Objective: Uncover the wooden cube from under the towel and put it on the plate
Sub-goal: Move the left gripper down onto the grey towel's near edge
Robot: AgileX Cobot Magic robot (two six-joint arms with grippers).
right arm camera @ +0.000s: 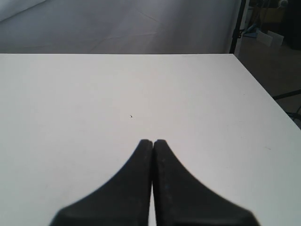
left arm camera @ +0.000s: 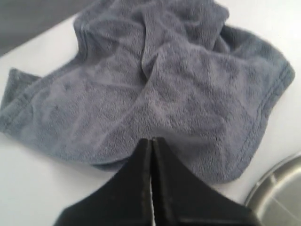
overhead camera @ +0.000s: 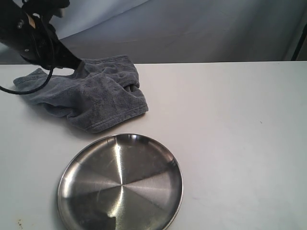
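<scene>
The blue-grey towel (overhead camera: 91, 98) lies rumpled on the white table at the back left, humped toward its far side. No wooden cube shows in any view. The steel plate (overhead camera: 120, 184) sits empty in front of the towel, and its rim (left arm camera: 282, 188) also peeks into the left wrist view. My left gripper (overhead camera: 76, 62) is shut with nothing between its fingers. Its tips (left arm camera: 152, 140) hover high over the near part of the towel (left arm camera: 164, 84). My right gripper (right arm camera: 153, 141) is shut over bare table and does not appear in the exterior view.
The white table (overhead camera: 230, 124) stretches bare to the right of the towel and plate. In the right wrist view the table's side edge (right arm camera: 263, 94) drops off, with a dark stand pole (right arm camera: 237, 23) beyond it. A grey backdrop hangs behind.
</scene>
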